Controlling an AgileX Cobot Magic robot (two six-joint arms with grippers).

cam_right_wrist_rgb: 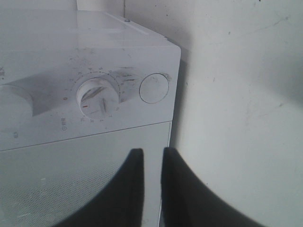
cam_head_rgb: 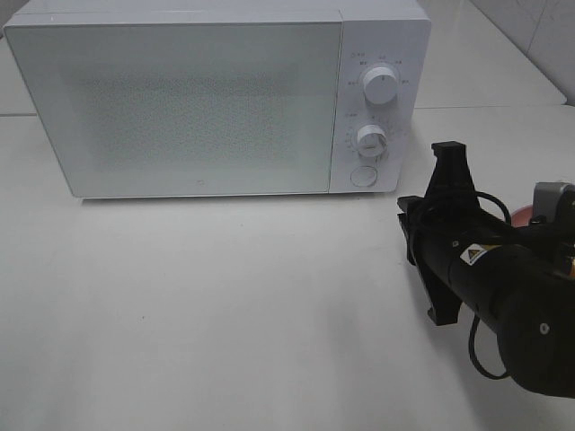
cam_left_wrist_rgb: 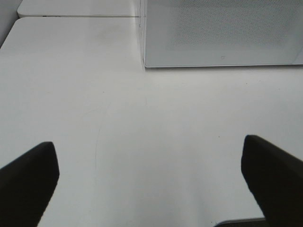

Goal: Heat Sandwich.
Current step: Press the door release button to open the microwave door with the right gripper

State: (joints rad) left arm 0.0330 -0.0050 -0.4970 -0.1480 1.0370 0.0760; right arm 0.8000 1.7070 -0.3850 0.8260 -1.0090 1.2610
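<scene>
Two pincers logged. Right pincer (cam_right_wrist_rgb: 151, 152): fingers nearly together with a slim gap, nothing clamped. It hung close before the shut door edge of the microwave (cam_head_rgb: 180, 99), near the round button (cam_right_wrist_rgb: 154, 88) and lower knob (cam_right_wrist_rgb: 98, 98). Left pincer (cam_left_wrist_rgb: 147, 143): fingers wide apart above the tabletop (cam_head_rgb: 225, 314), the microwave's front corner ahead. Sandwich hidden in all views; only a pink rim (cam_head_rgb: 524, 213) showed behind the right arm. Broad open tabletop lay before the door.

- We take this for a robot lab bench set up like a kitchen.
- A white microwave (cam_head_rgb: 207, 99) sits on a plain white table (cam_head_rgb: 225, 314).
- Behind the microwave, pale tiling (cam_head_rgb: 544, 36); before it, a black cabled robot arm (cam_head_rgb: 512, 296).
</scene>
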